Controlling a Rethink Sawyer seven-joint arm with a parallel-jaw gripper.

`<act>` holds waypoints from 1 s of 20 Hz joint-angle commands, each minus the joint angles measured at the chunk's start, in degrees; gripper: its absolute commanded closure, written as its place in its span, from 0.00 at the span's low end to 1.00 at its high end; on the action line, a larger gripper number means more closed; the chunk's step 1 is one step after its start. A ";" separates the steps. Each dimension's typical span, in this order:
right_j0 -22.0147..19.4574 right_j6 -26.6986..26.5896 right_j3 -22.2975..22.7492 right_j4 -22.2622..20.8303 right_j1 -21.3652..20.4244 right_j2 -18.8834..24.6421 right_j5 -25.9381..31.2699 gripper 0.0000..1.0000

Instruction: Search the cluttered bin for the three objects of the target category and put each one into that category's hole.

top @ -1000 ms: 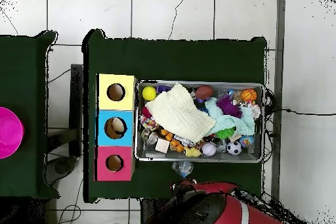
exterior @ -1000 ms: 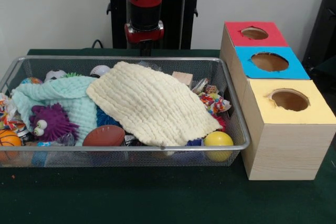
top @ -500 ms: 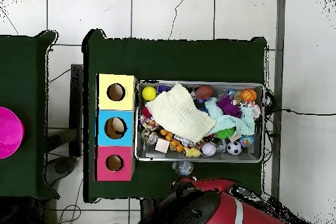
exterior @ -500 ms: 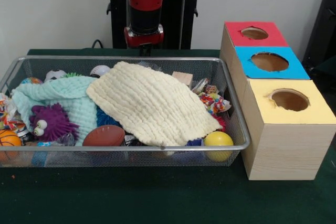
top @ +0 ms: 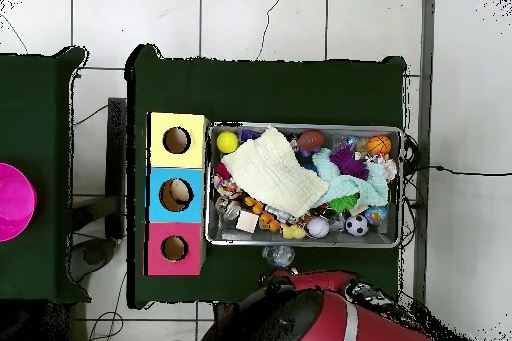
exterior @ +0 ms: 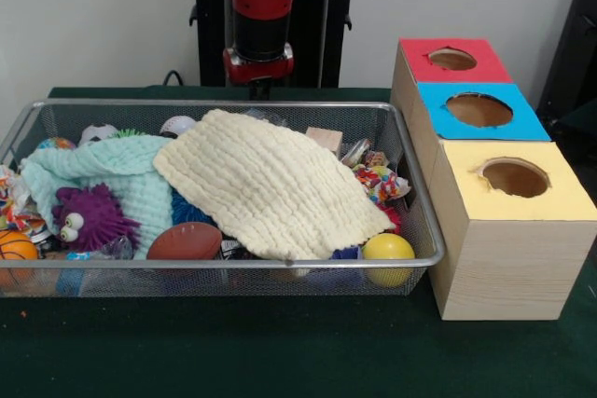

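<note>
A wire bin (exterior: 233, 261) holds a jumble of toys. A cream cloth (exterior: 270, 184) lies over its middle, and a mint cloth (exterior: 121, 170) lies to the left of it. Around them show a purple spiky toy (exterior: 89, 216), a brown football (exterior: 184, 241), a yellow ball (exterior: 387, 249) and a basketball (exterior: 14, 249). My gripper (exterior: 259, 90) hangs behind the bin's far rim, outside it and touching nothing. In the overhead view the gripper (top: 279, 255) sits just below the bin (top: 403, 187).
A wooden box right of the bin has a red hole (exterior: 452, 59), a blue hole (exterior: 478, 109) and a yellow hole (exterior: 515, 177). The blue hole (top: 176, 195) has something pale inside. A magenta dish (top: 12, 202) sits on the side table.
The arm has barely moved behind the bin. Nothing in the bin has moved.
</note>
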 commanded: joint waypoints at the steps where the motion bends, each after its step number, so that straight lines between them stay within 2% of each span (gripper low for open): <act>1: 1.16 7.77 -9.96 4.20 1.13 3.82 1.80 1.00; 10: 1.77 8.74 -9.37 4.72 0.72 3.35 1.56 1.00; 14: 3.74 11.85 -8.13 6.42 0.38 0.54 -1.70 1.00; 16: 5.57 14.40 -7.27 8.93 0.20 -1.67 -2.44 1.00; 20: 10.54 20.44 -3.61 16.95 -0.39 -7.81 -3.96 1.00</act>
